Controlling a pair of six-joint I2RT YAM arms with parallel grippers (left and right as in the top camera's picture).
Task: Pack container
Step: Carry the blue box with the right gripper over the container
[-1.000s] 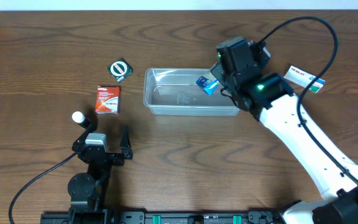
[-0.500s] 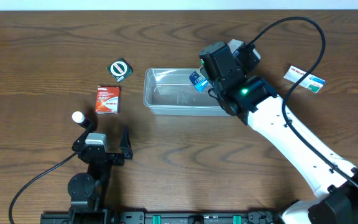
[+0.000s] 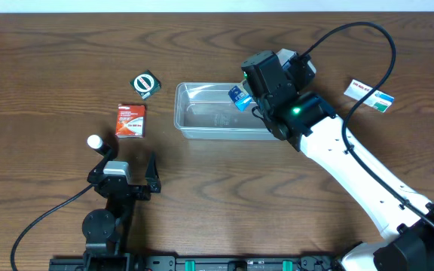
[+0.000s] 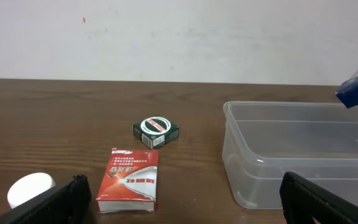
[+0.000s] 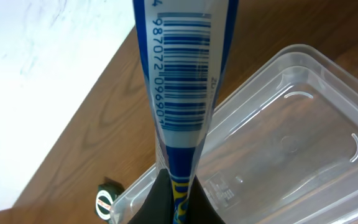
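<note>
Holding the packet (image 5: 182, 93) edge-on, my right gripper (image 5: 179, 202) has its jaws pinched tight on one end of it, barcode facing the wrist camera. The container (image 3: 209, 113) sits mid-tabletop (image 3: 51, 60), its long axis running left to right across the overhead view, and it looks bare inside.

From overhead the packet hangs over the container's right end, close to the far rim. The left wrist view shows it above rim height, not yet down inside. So from the jaws the open floor lies below and a little toward the left and the near side.

I judge the next move to be a short one: carry the packet slightly inward from the rim, lower it, then let go so it drops flat rather than catching on the wall. The right arm is plainly the nearer one.

My left gripper (image 3: 125, 159) rests well apart at the near left, jaws spread and holding nothing, a white cap (image 3: 94, 141) just beside it. A red box (image 3: 131, 120) and a green tin (image 3: 145, 83) lie left of the container, on the left arm's side.
</note>
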